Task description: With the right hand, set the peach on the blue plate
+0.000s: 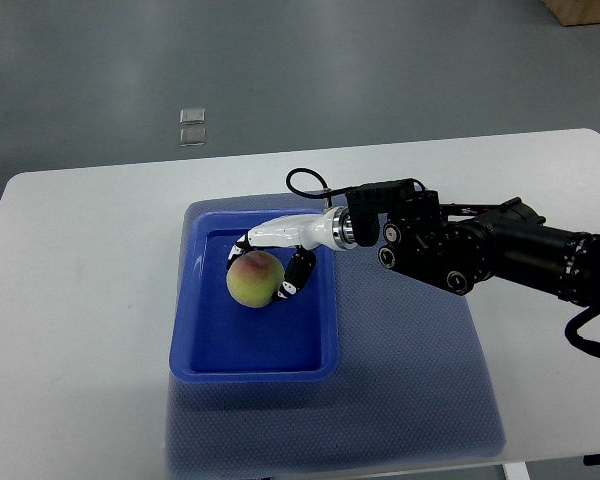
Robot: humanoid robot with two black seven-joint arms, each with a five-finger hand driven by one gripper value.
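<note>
A yellow-green peach [254,280] with a pink blush is inside the blue plate [205,345], a rectangular tray with raised walls, near its upper middle. My right hand [270,262] reaches in from the right over the plate. Its fingers [298,272] are curled around the peach's top and right side, touching it. I cannot tell whether the peach rests on the plate floor or hangs just above it. The left hand is not in view.
The plate lies on a blue mesh mat [410,380] on a white table [80,300]. A black cable [305,180] loops above the wrist. Two small clear squares [192,126] lie on the grey floor beyond the table. A wooden box corner [585,10] shows top right.
</note>
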